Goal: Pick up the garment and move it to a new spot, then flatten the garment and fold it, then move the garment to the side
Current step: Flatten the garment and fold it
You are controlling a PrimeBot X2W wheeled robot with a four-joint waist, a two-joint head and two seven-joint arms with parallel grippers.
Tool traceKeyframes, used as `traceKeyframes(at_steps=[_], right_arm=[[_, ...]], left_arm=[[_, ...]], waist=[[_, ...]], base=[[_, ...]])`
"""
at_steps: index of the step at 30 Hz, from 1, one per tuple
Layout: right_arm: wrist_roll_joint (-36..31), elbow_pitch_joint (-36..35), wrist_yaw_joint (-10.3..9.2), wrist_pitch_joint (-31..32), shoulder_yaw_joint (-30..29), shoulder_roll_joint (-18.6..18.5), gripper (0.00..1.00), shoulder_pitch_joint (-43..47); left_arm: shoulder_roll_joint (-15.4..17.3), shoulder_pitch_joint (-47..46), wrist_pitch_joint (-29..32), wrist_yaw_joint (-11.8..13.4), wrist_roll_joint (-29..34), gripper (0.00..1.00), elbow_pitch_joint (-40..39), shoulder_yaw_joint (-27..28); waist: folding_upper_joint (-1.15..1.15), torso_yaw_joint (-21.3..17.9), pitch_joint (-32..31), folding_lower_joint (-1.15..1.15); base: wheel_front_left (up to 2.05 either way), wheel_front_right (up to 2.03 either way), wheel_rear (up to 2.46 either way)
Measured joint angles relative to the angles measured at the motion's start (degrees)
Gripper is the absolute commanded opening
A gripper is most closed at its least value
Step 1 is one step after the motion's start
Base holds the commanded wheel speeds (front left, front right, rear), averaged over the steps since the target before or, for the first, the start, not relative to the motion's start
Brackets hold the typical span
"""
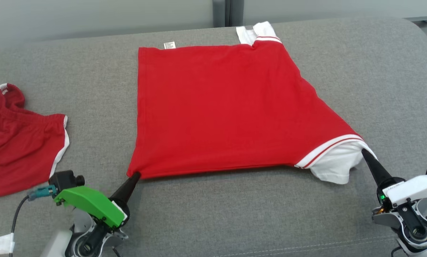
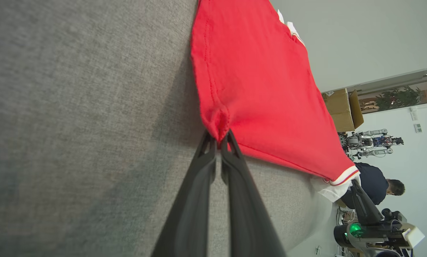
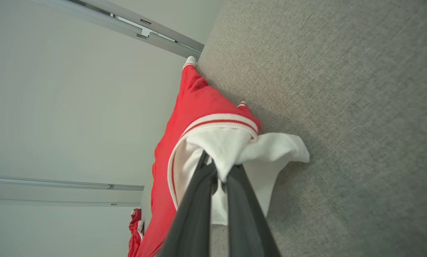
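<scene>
A red garment [image 1: 213,107] with white, red-striped sleeve ends lies spread on the grey cushioned surface [image 1: 234,214]. My left gripper [image 1: 136,175] is shut on its near left corner [image 2: 218,130], the cloth puckered between the fingertips. At the near right, my right gripper [image 1: 364,151] is shut on the white sleeve [image 3: 231,150], which bunches around the fingers [image 3: 199,200]. The far edge shows a white label [image 1: 169,45] and the other white sleeve [image 1: 258,32]. The right gripper [image 2: 356,185] also appears in the left wrist view.
A second red garment with white trim [image 1: 17,139] lies crumpled at the left edge of the surface. In the left wrist view, a person [image 2: 374,185], a cardboard box [image 2: 341,107] and another robot [image 2: 368,141] are beyond the surface. A grey wall [image 1: 92,18] stands behind.
</scene>
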Motion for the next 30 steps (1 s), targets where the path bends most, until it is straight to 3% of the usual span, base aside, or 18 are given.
traceKeyframes(at_steps=[15,30], right_arm=[[2.5,-6.7,0.0,0.2,-0.3,-0.5,0.0,7.0],[1.3,-4.9,0.0,2.5,1.4,-2.7,0.0,9.8]], left_arm=[[0.6,6.7,-1.5,-0.2,0.0,0.0,-5.2,-0.7],[1.0,8.6,-5.1,0.2,3.4,0.0,-7.1,-0.7]], waist=[[0.0,0.7,-3.7,0.0],[0.0,0.1,-2.9,0.0]], base=[[0.0,0.0,0.0],[0.0,0.0,0.0]])
